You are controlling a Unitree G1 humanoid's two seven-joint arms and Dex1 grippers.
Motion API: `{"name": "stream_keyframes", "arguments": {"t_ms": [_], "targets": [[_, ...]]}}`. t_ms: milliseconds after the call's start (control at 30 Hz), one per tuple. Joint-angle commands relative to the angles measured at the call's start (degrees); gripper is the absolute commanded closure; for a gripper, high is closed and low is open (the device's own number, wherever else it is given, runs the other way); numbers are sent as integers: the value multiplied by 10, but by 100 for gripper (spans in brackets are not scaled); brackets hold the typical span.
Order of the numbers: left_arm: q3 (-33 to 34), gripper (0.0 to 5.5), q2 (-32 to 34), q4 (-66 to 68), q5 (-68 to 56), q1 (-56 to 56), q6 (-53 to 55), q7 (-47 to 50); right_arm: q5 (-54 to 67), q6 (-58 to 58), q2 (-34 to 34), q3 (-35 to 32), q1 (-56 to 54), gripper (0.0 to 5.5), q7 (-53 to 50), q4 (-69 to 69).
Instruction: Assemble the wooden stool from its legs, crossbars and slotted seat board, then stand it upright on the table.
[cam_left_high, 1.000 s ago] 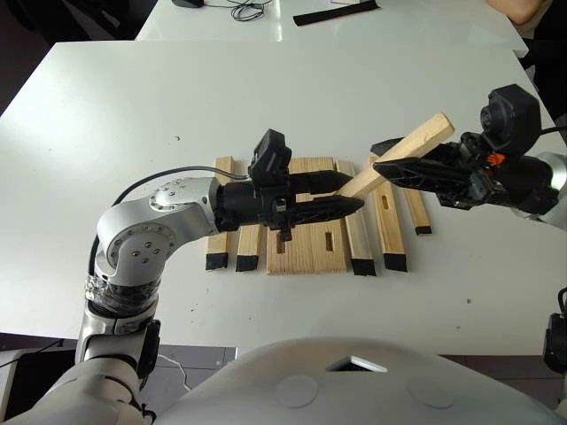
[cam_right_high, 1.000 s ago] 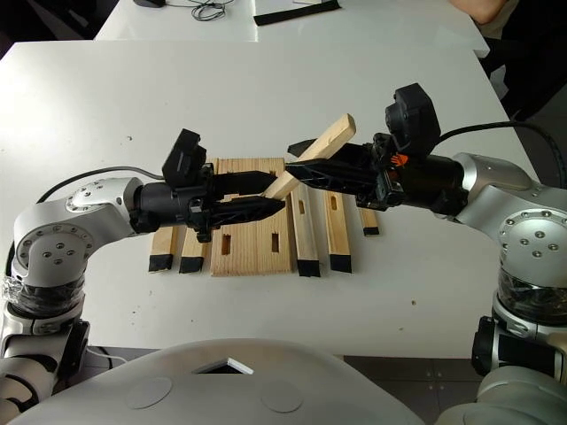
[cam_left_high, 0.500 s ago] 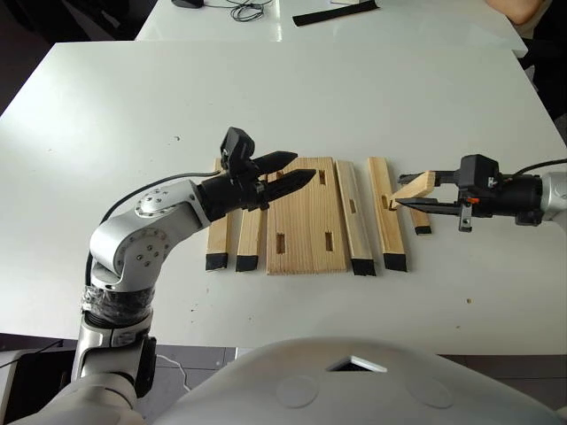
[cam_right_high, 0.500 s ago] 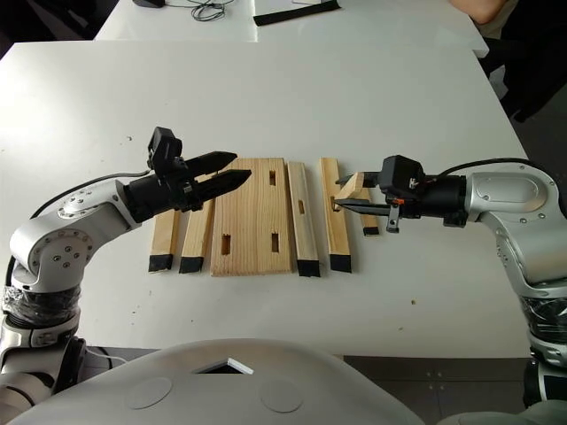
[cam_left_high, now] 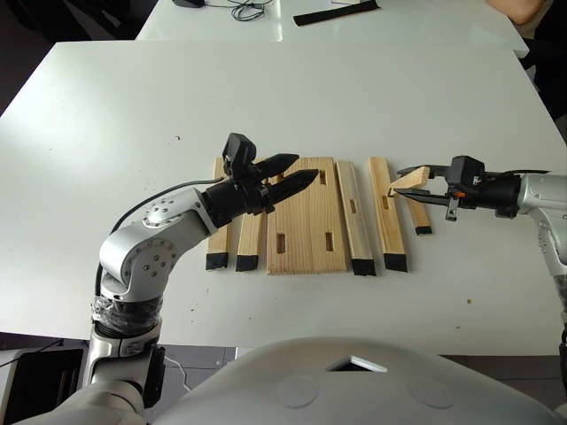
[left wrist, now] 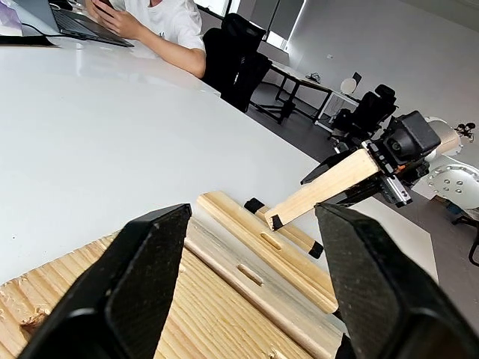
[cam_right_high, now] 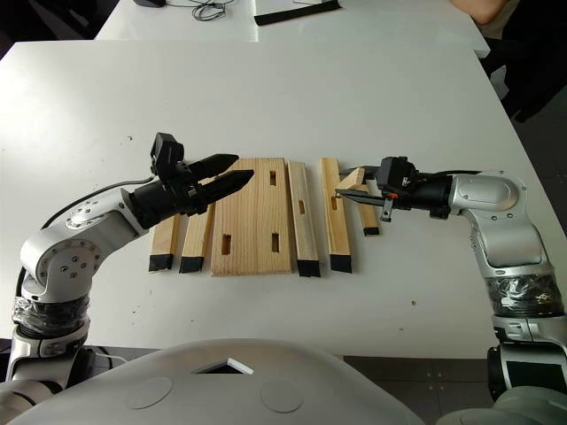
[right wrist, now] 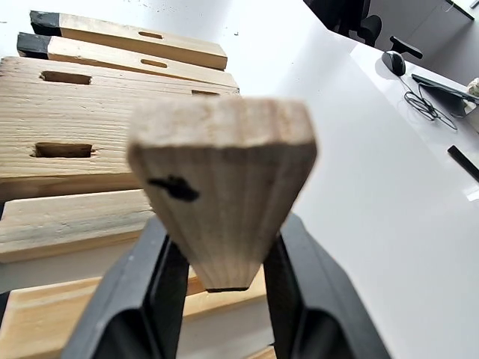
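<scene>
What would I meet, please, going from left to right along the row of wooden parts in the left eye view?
First leg → second leg → slotted seat board → third leg → fourth leg → short bar lying flat. The crossbar in the right gripper overlaps the last two, so I omit it.

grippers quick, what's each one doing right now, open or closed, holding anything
Left gripper: open, holding nothing.
Right gripper: closed on a wooden piece.
</scene>
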Motion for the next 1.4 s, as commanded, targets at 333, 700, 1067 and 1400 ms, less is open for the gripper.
{"name": "stream_keyframes", "arguments": {"t_ms": [333,700,1067,1400], "targets": [[8,241,7,-4,-13,-14,20,-3,-31,-59,-1,10,18,420,11,19],[11,241,12,-10,-25,-16,28,1,-18,-40,-4,7,36,420,11,-34],[11,241,13,-11,-28,-17,31,3,-14,-30,-10,-1,24,420,18,-47],[12,241,10,-16,-29,-11,30,7,2,-5,-12,-4,10,420,24,-70]]}}
